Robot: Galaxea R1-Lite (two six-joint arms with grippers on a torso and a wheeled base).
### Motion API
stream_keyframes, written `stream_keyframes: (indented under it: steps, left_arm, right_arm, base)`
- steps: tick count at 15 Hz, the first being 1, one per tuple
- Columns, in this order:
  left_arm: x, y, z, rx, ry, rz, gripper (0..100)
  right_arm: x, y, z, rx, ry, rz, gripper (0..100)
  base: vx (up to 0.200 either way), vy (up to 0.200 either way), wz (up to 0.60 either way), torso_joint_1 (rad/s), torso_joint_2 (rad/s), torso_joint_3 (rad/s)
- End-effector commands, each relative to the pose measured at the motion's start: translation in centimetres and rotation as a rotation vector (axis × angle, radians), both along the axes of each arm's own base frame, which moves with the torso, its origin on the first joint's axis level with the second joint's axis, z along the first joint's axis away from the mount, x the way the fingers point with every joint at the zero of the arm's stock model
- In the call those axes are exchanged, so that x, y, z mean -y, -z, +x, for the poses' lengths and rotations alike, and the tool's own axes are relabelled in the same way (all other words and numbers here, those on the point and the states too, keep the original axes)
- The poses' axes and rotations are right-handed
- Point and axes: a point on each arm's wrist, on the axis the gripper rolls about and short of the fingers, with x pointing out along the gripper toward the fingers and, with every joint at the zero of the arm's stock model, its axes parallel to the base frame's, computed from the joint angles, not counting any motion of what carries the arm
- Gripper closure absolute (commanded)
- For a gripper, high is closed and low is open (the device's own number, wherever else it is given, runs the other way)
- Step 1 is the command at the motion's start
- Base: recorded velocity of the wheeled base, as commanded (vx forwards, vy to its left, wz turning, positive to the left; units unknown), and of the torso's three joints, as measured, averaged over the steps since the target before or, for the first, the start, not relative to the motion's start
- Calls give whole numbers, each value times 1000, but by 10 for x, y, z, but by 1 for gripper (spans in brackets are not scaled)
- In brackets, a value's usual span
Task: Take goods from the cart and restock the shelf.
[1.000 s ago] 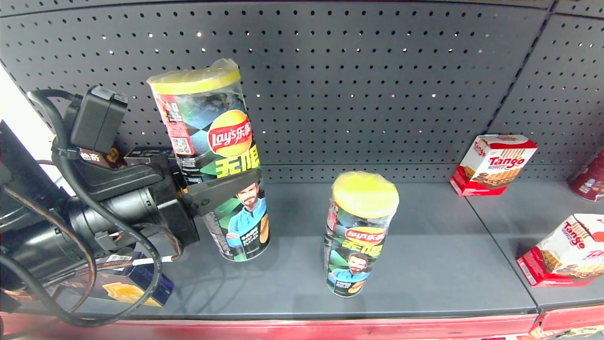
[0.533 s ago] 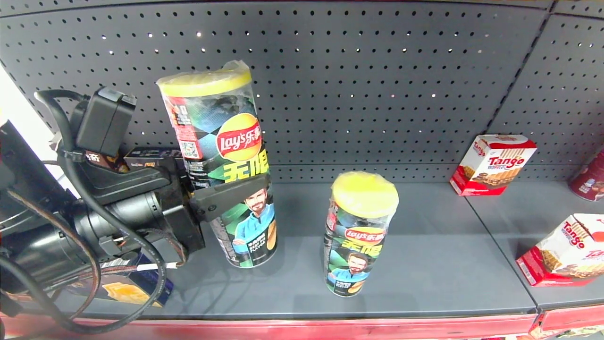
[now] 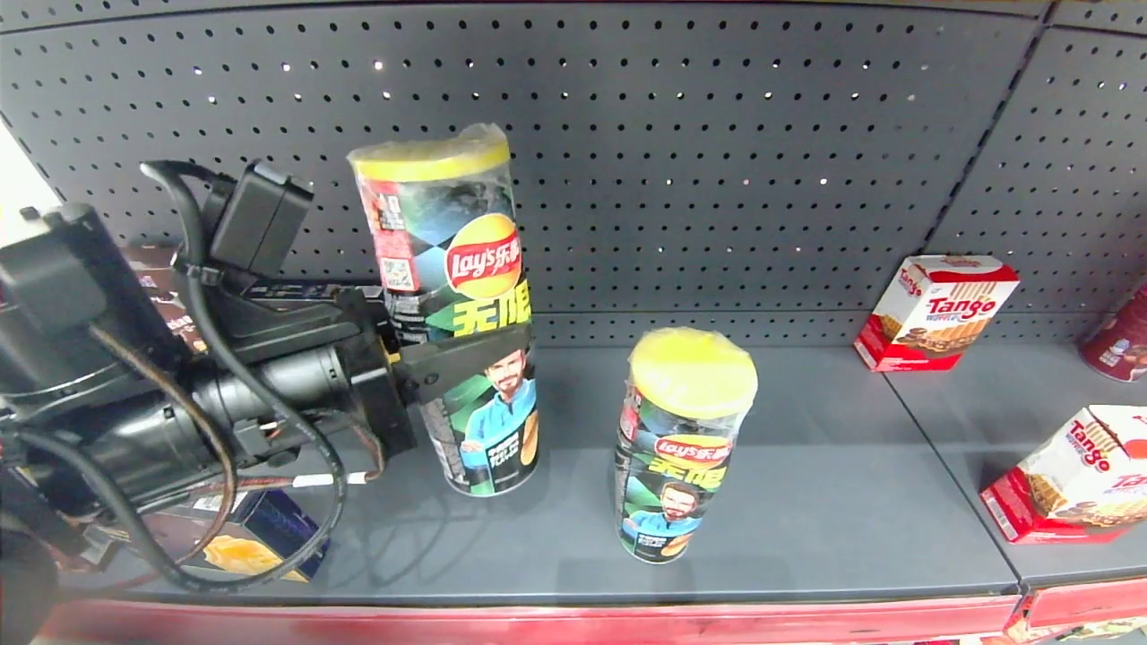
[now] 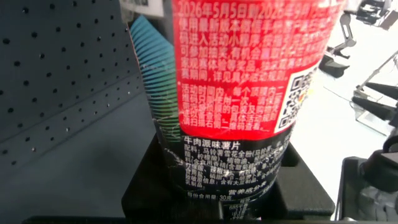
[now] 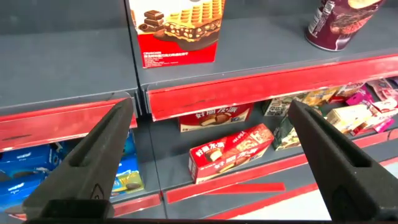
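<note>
My left gripper pinches a tall cylindrical crisp canister with a yellow plastic lid across its middle, gripped side-on so the canister is upright. Its base is well clear above the shelf board, and it is left of a matching yellow-lidded canister standing there, so I judge I am placing it beside that one. My right gripper, fingers spread wide and empty, hangs low facing red-edged lower shelves. The surface is a dark grey metal shelf with a perforated grey back panel, and red-and-white wafer boxes sit far right.
</note>
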Motion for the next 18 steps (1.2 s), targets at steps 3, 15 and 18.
stream_keyframes:
  steps: [3, 15, 18]
  left_arm:
    - [23, -1, 46, 9, 6, 2, 100]
    - [55, 41, 101, 91, -56, 131, 100]
    - [66, 41, 112, 90, -87, 97, 100]
  right_arm:
    - [0, 0, 0, -3, 0, 1, 0]
    - [0, 0, 0, -3, -1, 1, 0]
    - [0, 0, 0, -3, -1, 1, 0]
  base:
    - [0, 0, 0, 0, 0, 0]
    - [0, 0, 0, 0, 0, 0]
    - [0, 0, 0, 0, 0, 0]
